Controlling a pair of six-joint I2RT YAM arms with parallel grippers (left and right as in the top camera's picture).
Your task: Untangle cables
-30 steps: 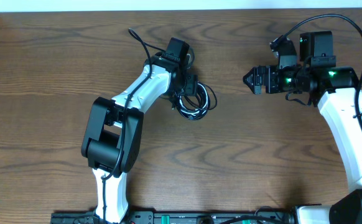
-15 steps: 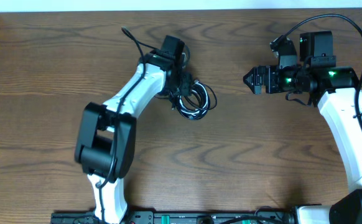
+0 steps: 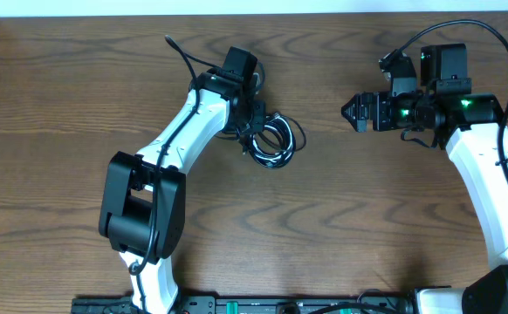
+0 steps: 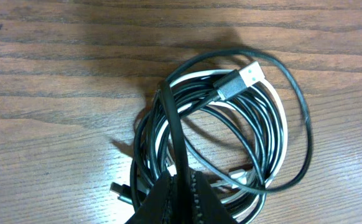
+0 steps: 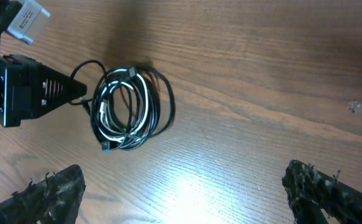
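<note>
So the cables [image 3: 273, 145] are one coiled-up bundle of black and whitish cord, sitting on the wooden table [image 3: 324, 227] a bit left of centre, toward the far edge. The left gripper [image 3: 251, 125] is right at the bundle's left edge. In its own wrist view the fingertips [image 4: 180, 198] are pinched together on a black strand that runs up across the coil. They only show at the very bottom of that view, so I can't swear it's just that one strand. A silver USB plug [image 4: 243, 78] lies across the top of the loops. The right gripper [image 3: 350, 112] hangs well off to the right, pointing at the pile, its fingers [image 5: 50, 196] spread wide with nothing between them.
</note>
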